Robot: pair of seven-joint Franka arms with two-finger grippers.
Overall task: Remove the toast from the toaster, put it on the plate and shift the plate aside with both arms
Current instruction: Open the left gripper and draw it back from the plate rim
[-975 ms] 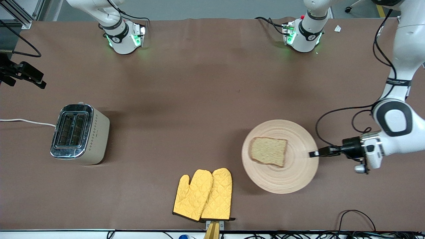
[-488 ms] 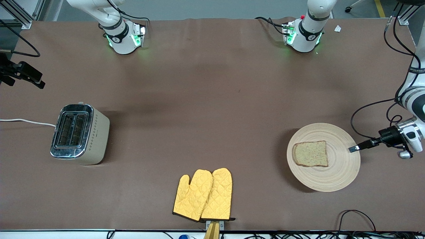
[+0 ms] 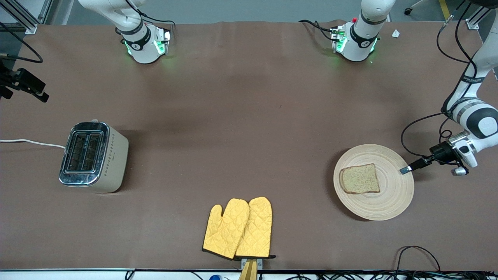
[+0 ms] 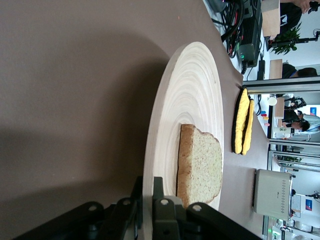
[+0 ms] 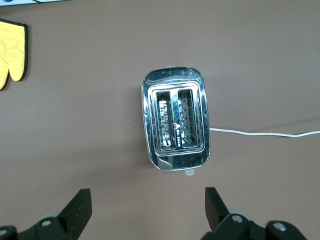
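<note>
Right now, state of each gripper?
Left gripper: shut on the plate rim; toast lies on it.
Right gripper: open, holding nothing, over the toaster.

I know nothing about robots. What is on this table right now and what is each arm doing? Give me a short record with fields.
plate: round wooden plate, near the left arm's end of the table
toast: one slice, lying on the plate
left gripper: shut on the plate's rim
right gripper: open, up in the air over the toaster
toaster: near the right arm's end, both slots empty
oven mitts: yellow pair, nearer the front camera than the plate
</note>
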